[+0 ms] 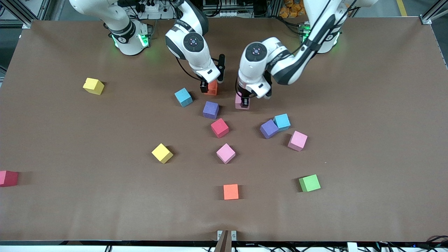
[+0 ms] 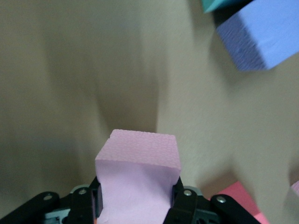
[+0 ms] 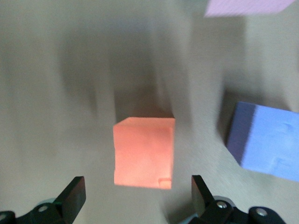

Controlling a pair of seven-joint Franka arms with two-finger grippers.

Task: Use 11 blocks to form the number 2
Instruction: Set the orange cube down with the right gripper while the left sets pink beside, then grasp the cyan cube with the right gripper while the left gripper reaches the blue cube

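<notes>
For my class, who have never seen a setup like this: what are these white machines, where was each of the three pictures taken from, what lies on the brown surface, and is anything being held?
Two white robot arms stand at a brown table. One picture looks down from a high camera facing them; the other two come from cameras on each arm's wrist.

Small matte foam cubes lie scattered on the table in many colours, for example a green cube and a yellow cube nearer the front camera. No digit is formed yet.

The left end effector is shut on a pink cube, seen close in the left wrist picture. The right end effector is open, its fingers raised above an orange cube resting on the table without gripping it.
</notes>
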